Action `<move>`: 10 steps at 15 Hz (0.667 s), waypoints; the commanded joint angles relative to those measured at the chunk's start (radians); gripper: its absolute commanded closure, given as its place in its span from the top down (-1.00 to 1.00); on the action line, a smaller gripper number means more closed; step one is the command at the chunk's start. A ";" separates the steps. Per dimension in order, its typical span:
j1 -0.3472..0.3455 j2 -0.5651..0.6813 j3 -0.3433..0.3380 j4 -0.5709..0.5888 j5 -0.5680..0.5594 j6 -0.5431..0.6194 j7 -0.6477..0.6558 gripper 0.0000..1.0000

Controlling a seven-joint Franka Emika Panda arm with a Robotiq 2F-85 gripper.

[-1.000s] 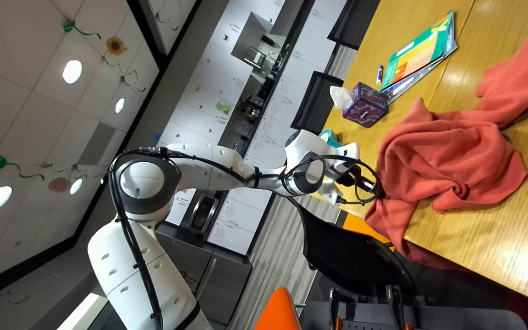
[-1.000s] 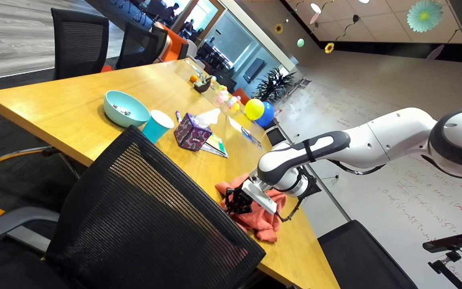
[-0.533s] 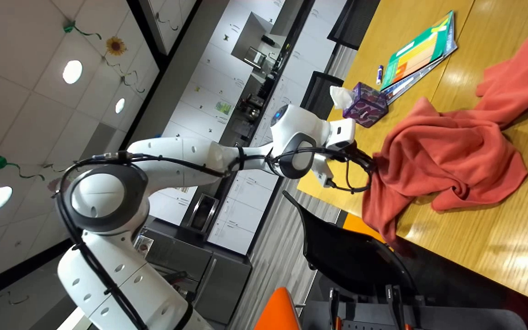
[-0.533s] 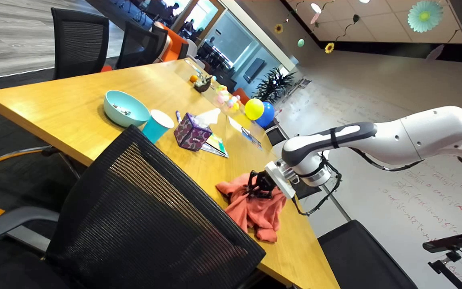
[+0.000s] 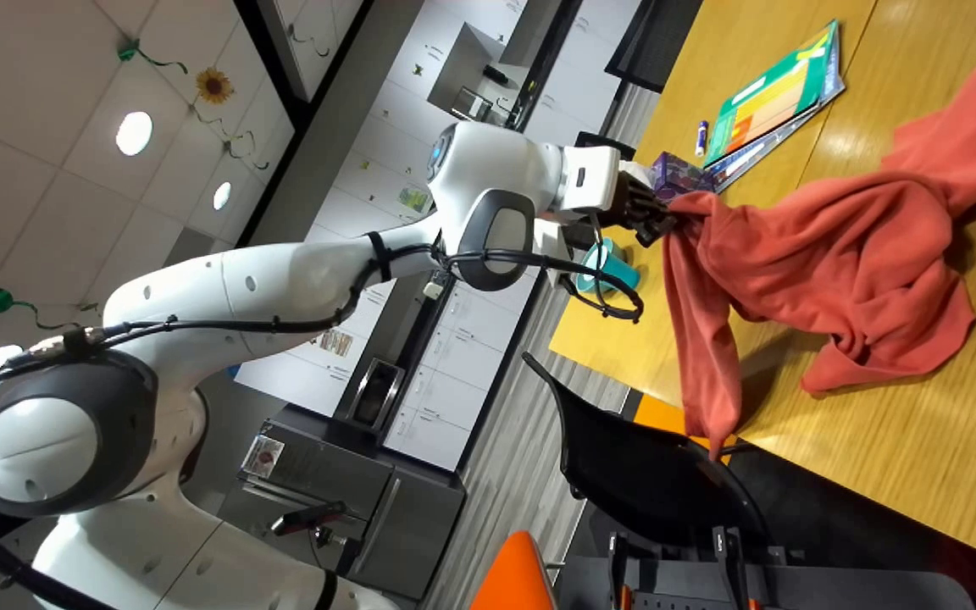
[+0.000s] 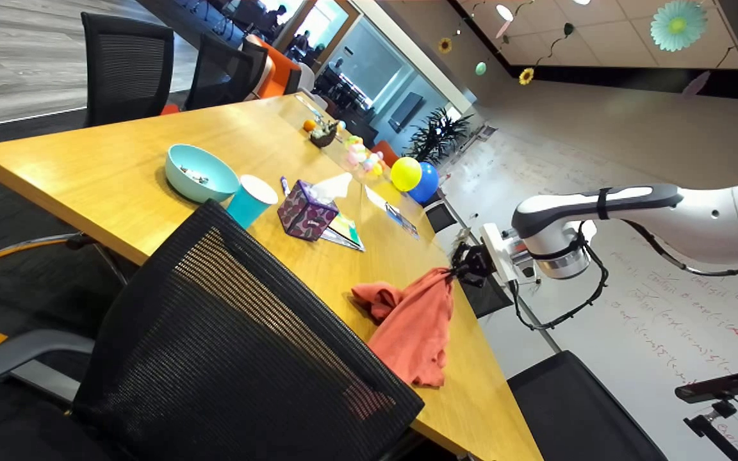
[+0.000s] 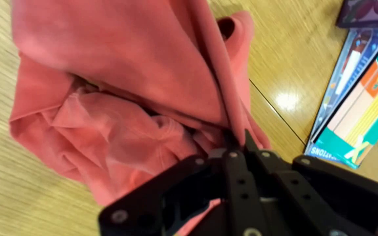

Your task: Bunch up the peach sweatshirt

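Note:
The peach sweatshirt (image 5: 844, 263) is a large salmon-orange garment lying crumpled on the wooden table. My gripper (image 5: 674, 219) is shut on a fold of it and holds that fold raised above the table. One part hangs from the gripper toward the table edge, and a long part trails off the far side of that exterior view. In an exterior view the sweatshirt (image 6: 417, 326) slopes up to the gripper (image 6: 453, 272). In the wrist view the sweatshirt (image 7: 126, 55) fills the left half, with its cloth pinched between the fingertips (image 7: 241, 139).
A purple tissue box (image 6: 308, 212), a green-and-yellow booklet (image 5: 780, 93) and a purple marker (image 5: 701, 138) lie near the sweatshirt. A teal cup (image 6: 252, 200) and bowl (image 6: 201, 173) stand on the table (image 6: 106, 166). A black chair (image 6: 234, 352) stands against the table edge.
My gripper has risen from the table, pulling a fold of the sweatshirt up and toward the tissue box side in an exterior view. The cloth is stretched into a peak.

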State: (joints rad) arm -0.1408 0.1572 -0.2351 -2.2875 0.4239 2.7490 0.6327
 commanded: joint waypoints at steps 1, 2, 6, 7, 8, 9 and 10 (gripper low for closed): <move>-0.012 -0.046 -0.024 0.007 -0.013 0.027 0.164 -0.98; -0.012 -0.048 -0.031 0.008 -0.026 0.043 0.219 -0.98; 0.024 -0.043 -0.098 0.007 -0.135 0.077 0.503 -0.98; 0.035 -0.040 -0.119 0.008 -0.168 0.071 0.579 -0.98; 0.051 -0.037 -0.148 0.011 -0.206 0.048 0.657 -0.40; 0.051 -0.050 -0.147 0.009 -0.256 0.021 0.734 -0.38; 0.054 -0.062 -0.148 0.007 -0.275 -0.006 0.752 -0.27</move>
State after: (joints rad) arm -0.1150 0.1259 -0.3545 -2.2768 0.2232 2.8003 1.2475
